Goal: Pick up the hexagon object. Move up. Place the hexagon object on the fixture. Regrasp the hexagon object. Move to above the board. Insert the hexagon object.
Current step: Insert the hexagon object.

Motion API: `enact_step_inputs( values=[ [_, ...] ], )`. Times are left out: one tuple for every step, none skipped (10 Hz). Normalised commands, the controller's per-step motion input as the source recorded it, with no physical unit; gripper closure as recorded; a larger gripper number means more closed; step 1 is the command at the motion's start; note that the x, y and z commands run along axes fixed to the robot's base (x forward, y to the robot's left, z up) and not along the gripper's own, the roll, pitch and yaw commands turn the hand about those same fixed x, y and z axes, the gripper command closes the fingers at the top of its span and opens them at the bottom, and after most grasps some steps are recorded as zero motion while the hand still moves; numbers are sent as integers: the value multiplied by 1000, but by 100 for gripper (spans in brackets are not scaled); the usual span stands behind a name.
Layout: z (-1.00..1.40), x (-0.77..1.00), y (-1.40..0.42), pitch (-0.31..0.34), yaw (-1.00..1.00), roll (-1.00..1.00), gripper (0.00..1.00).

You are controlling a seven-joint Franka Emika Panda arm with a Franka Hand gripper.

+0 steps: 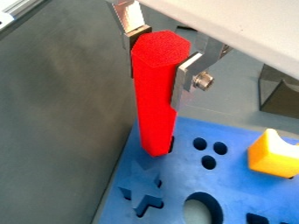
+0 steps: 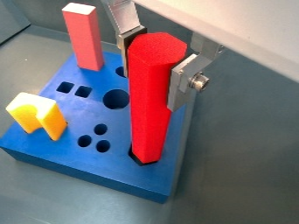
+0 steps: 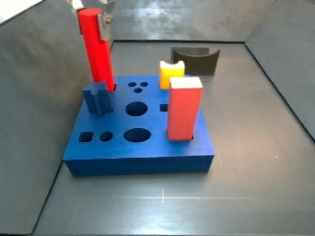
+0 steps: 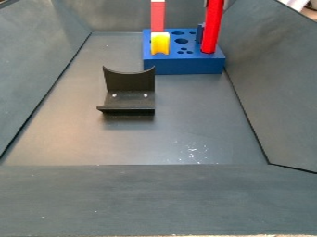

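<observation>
The claw hangs over a corner of the board, its flat silver fingers clamped on the upper end of the hexagon object. That piece is a long, matte red bar with faceted sides and a hexagonal top face, held upright. In both wrist views its lower end sits right at the board's top face near one edge; whether it has entered a hole I cannot tell. In a side view the bar rises tall above the blue block's far left corner, its top at the claw.

The board is a thick blue square slab, smooth and slightly foamy-looking, cut with round holes, small squares and a star-shaped opening. A thicker red block with a cream top stands upright in it, and a yellow notched piece sits at another corner.

The fixture, a dark bracket with a curved notch, stands on the grey floor well apart from the board; in a side view it shows just behind the yellow piece.
</observation>
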Motion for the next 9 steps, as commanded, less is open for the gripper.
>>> enact_step_inputs(
  values=[
    [-460,226,111,0,103,176,100],
    [-443,183,134,0,74,167,100],
    [-594,134,46,0,49,90,100],
    [-740,34,0,-97,37,37,100],
    [-766,14,0,-141,54,0,100],
    [-577,60,0,-80,29,-1,100],
    [-300,0,0,-36,0,-50,100],
    [-57,0,0,-33,0,-49,100],
    [0,0,0,0,0,0,100]
  ],
)
